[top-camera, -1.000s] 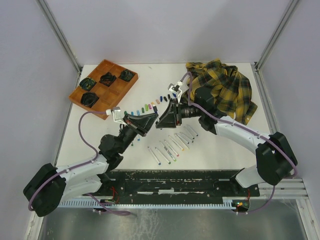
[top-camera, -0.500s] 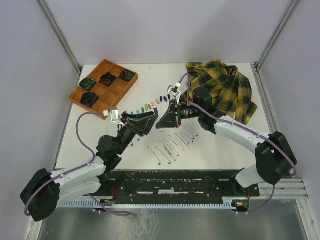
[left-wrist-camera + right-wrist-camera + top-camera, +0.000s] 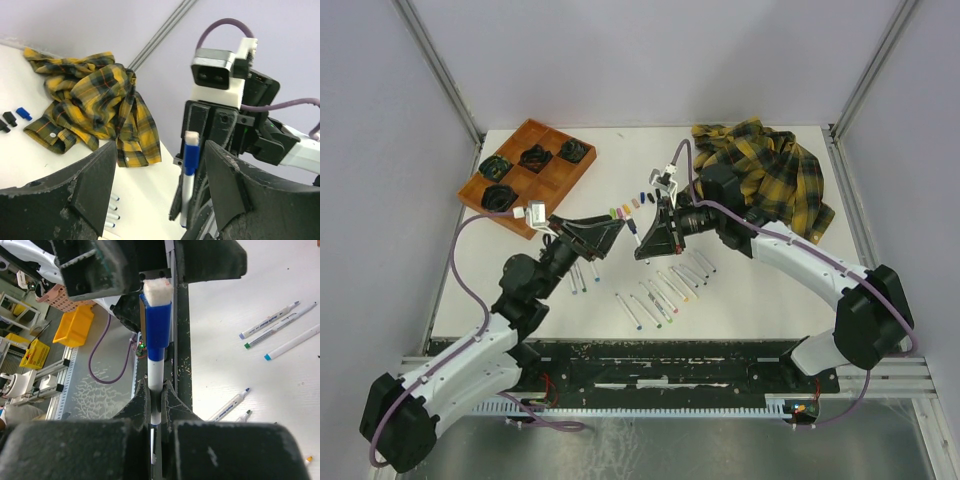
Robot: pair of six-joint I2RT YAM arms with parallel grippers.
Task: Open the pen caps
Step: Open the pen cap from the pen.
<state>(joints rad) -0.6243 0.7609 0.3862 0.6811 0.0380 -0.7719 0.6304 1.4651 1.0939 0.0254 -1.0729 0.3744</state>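
**Blue cap on, not yet gripped**

White table (image 3: 770, 290): loose pen caps (image 3: 632, 205) rowed between tray (image 3: 552, 178) and shirt (image 3: 770, 180). Right gripper (image 3: 156, 390) pinches a marker (image 3: 155, 375), its blue cap (image 3: 158, 325) facing the left gripper (image 3: 160, 167), which is spread and empty. Risk: off-centre closing levers the marker loose.

On the flat white table (image 3: 770, 290), the orange wooden compartment tray (image 3: 552, 178) sits at ten o'clock and the yellow plaid cloth shirt (image 3: 775, 175) at one o'clock. The small plastic pen caps (image 3: 623, 209) line up between them, with the long white plastic markers (image 3: 660, 295) toward six.
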